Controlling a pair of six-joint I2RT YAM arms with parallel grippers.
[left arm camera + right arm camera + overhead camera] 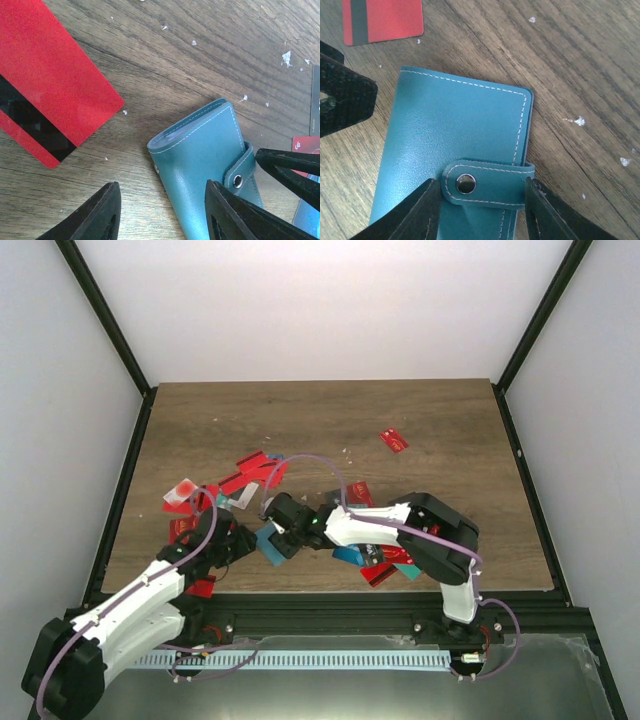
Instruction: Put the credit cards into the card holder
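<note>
- The card holder [270,548] lies on the bench [300,420] at the lower middle of the overhead view, right between your two hands. It is snapped shut, with the strap buttoned across it.
- Your right hand [481,184] is the nearer one. In its wrist view the holder [460,135] fills the centre, and its fingers [415,212] stand apart on either side of the strap, at the bottom of the frame.
- You cannot tell from these views whether those fingers already press on the strap ends or only bracket them.
- The holder's long axis runs up the right wrist frame, leaning slightly right, and the strap crosses it. The right fingers therefore line up along the strap, not along the holder's length.
- Your left hand [162,189] is open. In its wrist view one finger [95,217] sits over bare wood and the other overlaps the holder's [200,155] lower part, so the holder's left edge lies in the gap.
- In that view the holder slants from upper left to lower right, and the right hand's dark fingers come in from the right edge.
- The credit cards [250,475] lie loose around both hands, one red card [50,90] just beside the holder and another [394,440] well apart at the upper right.
- Your next move probably turns on the strap: it has to come undone before any card goes in.
</note>
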